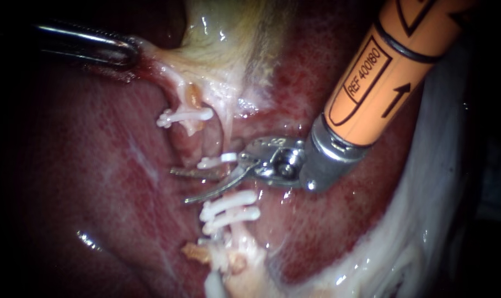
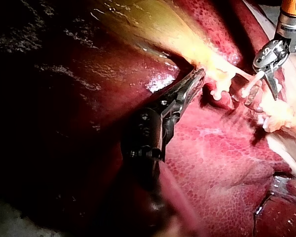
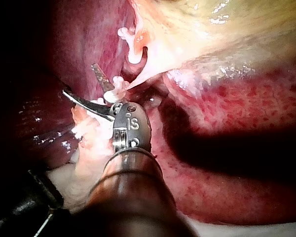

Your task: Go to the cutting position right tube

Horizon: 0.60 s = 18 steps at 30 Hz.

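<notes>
Plainly the risk sits with the right instrument: its hand is open, the two jaws spread just below the single clip on the right tube. Closing too near that clip could nick or loosen it, and drifting sideways from it could score the liver. Whether the tube already lies between the jaws I cannot tell. Well up and left of the clip, the left instrument grips the gallbladder
</notes>
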Each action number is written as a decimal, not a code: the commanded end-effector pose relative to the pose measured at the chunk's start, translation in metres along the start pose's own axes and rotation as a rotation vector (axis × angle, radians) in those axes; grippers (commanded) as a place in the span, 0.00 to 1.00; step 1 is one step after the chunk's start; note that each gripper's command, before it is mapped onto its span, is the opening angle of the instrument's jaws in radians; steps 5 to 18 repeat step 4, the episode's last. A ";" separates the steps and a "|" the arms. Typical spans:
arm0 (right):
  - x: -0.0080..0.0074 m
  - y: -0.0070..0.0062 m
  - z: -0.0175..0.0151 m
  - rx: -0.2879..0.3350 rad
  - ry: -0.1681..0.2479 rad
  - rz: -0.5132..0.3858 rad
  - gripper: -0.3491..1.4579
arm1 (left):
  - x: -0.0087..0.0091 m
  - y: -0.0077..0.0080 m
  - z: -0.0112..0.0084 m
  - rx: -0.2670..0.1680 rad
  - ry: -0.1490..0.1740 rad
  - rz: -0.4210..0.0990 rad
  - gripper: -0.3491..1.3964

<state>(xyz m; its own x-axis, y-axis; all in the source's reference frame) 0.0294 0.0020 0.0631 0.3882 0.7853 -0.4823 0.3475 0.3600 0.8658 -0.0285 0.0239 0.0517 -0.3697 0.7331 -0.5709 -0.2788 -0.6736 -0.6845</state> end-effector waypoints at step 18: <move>-0.0002 0.0001 0.0000 0.000 -0.002 -0.001 0.97 | 0.0000 -0.0001 0.0000 0.000 0.000 0.000 0.00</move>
